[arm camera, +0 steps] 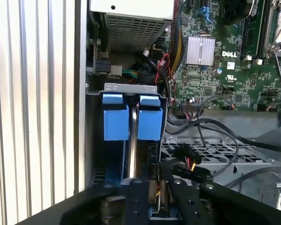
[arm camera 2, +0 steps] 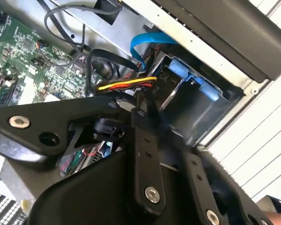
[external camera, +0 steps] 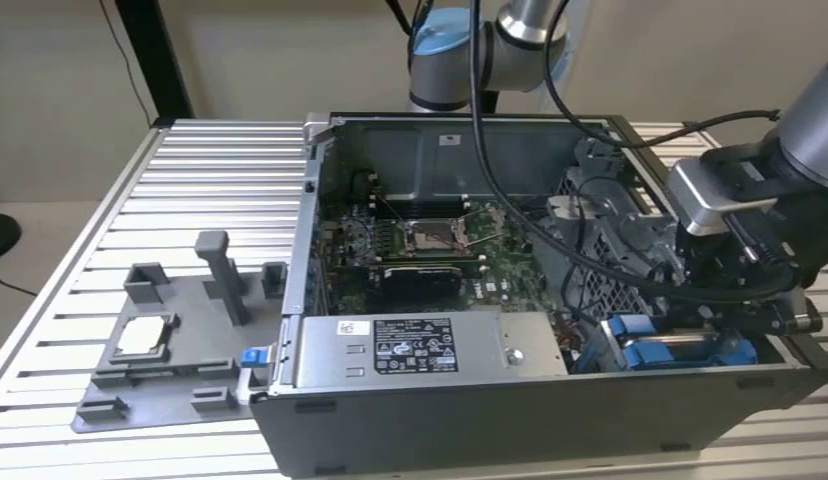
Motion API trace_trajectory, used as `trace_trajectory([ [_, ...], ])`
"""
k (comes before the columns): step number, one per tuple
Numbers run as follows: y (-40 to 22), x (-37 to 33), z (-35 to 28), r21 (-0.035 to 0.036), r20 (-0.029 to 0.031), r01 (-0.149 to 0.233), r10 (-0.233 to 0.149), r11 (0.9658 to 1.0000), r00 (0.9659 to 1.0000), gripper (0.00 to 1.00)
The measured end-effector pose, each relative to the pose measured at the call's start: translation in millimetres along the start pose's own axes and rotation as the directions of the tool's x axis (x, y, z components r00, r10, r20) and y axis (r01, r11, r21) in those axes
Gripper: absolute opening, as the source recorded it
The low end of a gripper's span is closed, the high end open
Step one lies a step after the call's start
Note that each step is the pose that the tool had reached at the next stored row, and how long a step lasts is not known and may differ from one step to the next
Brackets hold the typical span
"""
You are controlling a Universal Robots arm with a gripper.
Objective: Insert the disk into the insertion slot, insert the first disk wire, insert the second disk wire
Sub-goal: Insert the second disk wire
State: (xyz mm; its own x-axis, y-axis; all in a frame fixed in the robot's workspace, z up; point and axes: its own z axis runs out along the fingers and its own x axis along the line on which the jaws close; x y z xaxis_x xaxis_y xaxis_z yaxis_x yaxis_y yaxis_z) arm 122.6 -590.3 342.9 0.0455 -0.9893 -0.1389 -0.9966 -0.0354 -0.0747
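Two blue tabs (arm camera: 132,117) beside wires (arm camera: 171,51).

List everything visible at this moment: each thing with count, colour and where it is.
computer case: one, grey, open on the ribbed table
table: one, silver, under everything
motherboard: one, green, on the case floor
long box: one, grey with black-and-white label, along the case's near wall
insertion slot: one, grey metal with blue tabs, at the case corner
disk: one, silver edge between the blue tabs, inside the slot
fixture tray: one, grey, exterior view's left of the case
processor chip: one, silver, on the tray
gripper: one, black, over the slot
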Motion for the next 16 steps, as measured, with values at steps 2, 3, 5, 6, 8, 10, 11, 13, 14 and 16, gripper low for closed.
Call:
trace_trajectory([
  [2,-0.5,-1.0,-6.9,0.0000,0.0013,0.000,0.000,1.0000,1.0000,1.00],
  [3,-0.7,-1.4,-10.3,0.0000,0.0022,0.000,0.000,1.0000,1.0000,1.00],
  [5,-1.3,-2.4,-17.1,0.0001,0.0044,-0.001,0.001,1.0000,1.0000,1.00],
  [6,-1.5,-2.8,-20.4,0.0003,0.0058,-0.001,0.001,1.0000,1.0000,1.00],
  [8,-2.1,-3.8,-27.1,0.0002,0.0073,-0.002,0.002,1.0000,1.0000,1.00],
  [10,-2.5,-4.7,-33.8,-0.0002,0.0086,-0.003,0.003,1.0000,1.0000,1.00],
  [11,-2.7,-5.1,-36.5,-0.0008,0.0095,-0.003,0.003,1.0000,1.0000,1.00],
  [13,-2.9,-5.3,-38.2,-0.0011,0.0100,-0.003,0.003,1.0000,0.9999,1.00],
  [14,-2.8,-5.3,-38.2,-0.0012,0.0101,-0.003,0.003,1.0000,0.9999,1.00],
  [16,-2.9,-5.3,-38.3,-0.0012,0.0100,-0.003,0.003,1.0000,0.9999,1.00],
])
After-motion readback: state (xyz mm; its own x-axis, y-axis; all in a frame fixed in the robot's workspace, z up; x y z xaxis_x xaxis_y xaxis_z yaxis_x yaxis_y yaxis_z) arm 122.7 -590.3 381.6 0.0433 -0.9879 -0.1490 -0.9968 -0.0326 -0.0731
